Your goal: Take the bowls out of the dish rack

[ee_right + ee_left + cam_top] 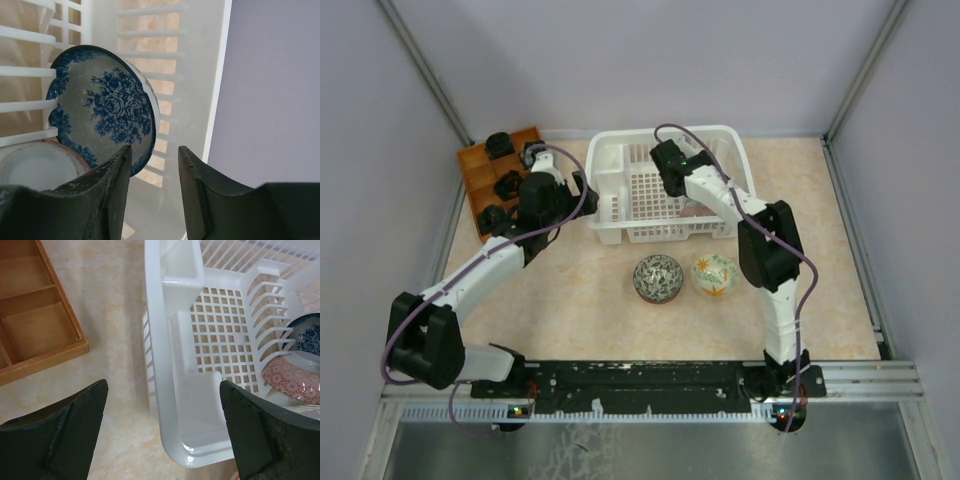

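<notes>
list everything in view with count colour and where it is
dish rack: one, white, far middle of table
blue floral bowl: one, blue on pale grey, on edge in the rack
orange-red bowl: one, red with white pattern, in the rack beside it
dark patterned bowl: one, grey and white, on table before the rack
pale green bowl: one, pale green, just right of the dark one
compartment tray: one, orange-brown, left of the rack
dark items: at least three, black, in the tray
table: one, beige marbled, under everything
left gripper: one, black, open, either side of the rack's left wall
right gripper: one, black, open, either side of the blue bowl's rim
</notes>
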### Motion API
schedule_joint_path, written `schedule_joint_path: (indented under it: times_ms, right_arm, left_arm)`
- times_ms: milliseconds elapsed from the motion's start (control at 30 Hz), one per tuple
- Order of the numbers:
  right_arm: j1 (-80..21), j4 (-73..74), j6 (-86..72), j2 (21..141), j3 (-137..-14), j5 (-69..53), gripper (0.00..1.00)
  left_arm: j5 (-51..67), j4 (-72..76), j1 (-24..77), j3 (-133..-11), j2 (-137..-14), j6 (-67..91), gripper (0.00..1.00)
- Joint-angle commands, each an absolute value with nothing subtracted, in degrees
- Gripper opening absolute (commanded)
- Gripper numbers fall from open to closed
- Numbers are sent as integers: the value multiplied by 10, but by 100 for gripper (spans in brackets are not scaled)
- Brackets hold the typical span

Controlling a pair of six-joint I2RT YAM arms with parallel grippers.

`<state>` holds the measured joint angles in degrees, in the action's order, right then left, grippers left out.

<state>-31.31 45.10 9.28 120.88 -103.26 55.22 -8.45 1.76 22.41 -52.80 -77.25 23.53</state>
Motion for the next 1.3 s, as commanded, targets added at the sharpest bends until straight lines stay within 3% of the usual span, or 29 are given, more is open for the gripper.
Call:
schedule_joint_path:
  times_ms: [0,300,467,633,833,1267]
  right_arm:
    - [-303,476,57,1206,-1067,553,43]
    - [-291,474,45,1230,-1069,537,40]
    - [-289,473,32,1245,-1074,541,33]
    - [-288,473,25,1255,-1078,546,14]
    - [-287,472,22,1256,-1080,569,0]
    - [-289,381,92,1199,-1084,657,0]
  left_arm:
    - [-79,34,226,-539,-776,232,98]
    - [-79,35,227,-539,-776,235,98]
    - [-79,36,226,-536,-778,236,98]
    - [-80,36,227,-535,-779,236,98]
    - [-80,37,227,-536,-780,236,99]
    - [-80,37,226,-539,-783,236,99]
